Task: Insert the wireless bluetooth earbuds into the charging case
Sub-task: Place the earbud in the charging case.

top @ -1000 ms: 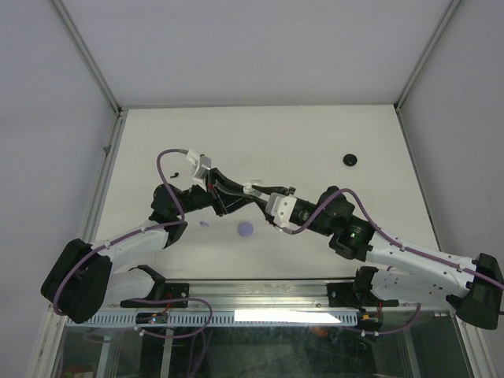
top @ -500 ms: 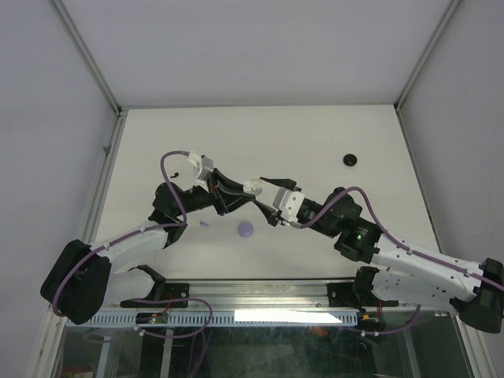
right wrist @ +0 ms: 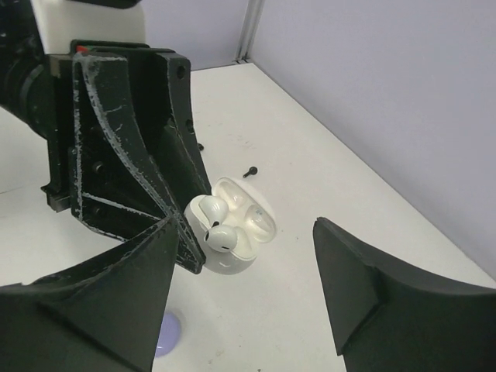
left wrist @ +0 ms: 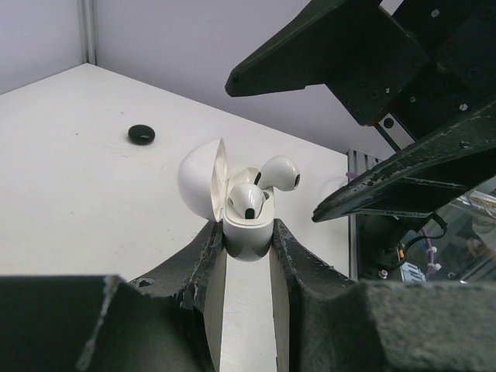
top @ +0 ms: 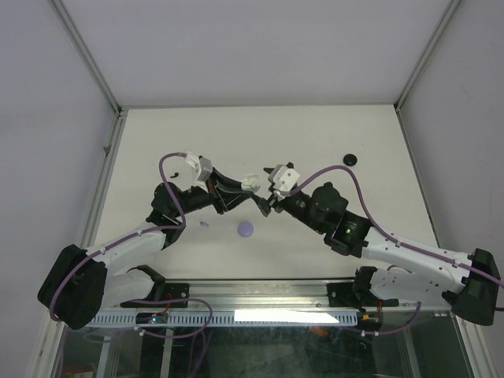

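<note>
Inspection finding: no text, label, brand, number or sign can be read in any view. The white charging case point(left wrist: 246, 236), the two white earbuds point(left wrist: 246, 200) seated in it, and the black disc point(left wrist: 141, 134) on the table between two and three o'clock from the case all present plain, unmarked surfaces at this resolution.
</note>
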Motion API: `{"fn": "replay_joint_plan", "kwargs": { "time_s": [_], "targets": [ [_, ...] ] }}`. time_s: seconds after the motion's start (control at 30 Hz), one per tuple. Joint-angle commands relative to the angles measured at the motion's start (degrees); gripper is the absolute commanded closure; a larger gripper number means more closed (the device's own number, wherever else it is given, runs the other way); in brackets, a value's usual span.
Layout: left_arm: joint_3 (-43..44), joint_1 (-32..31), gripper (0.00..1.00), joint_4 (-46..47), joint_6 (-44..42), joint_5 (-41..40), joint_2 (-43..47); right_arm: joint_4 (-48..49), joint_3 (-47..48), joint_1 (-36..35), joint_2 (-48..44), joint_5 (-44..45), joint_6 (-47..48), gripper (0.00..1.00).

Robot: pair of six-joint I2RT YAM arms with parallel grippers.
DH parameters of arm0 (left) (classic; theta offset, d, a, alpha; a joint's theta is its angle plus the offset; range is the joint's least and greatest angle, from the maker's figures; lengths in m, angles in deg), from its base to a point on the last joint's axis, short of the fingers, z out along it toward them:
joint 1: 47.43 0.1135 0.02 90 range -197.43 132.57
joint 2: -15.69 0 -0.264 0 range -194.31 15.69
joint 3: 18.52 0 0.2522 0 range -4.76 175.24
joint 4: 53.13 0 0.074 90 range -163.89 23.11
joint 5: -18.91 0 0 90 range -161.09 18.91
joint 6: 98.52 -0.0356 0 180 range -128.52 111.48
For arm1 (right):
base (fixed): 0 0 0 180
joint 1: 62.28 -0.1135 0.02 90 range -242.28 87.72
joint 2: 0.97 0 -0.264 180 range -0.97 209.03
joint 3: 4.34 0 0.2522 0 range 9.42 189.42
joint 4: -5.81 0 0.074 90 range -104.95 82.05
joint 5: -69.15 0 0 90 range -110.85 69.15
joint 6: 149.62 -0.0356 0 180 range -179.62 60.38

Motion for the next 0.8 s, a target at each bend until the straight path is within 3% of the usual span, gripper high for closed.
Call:
{"fn": "replay_joint_plan", "kwargs": {
  "time_s": [0.0, 0.77],
  "targets": [
    [0.3, -0.7, 1.00, 1.3, -1.8, -0.6, 1.7, 2.3, 3.5, -0.3, 0.9, 4.9, -4.8, 0.26],
    [-0.6, -0.7, 1.00, 3.5, -1.4, 0.1, 2.4, -1.7, 1.5, 0.8, -2.5, 9.7, -3.1, 0.26]
  ]
}}
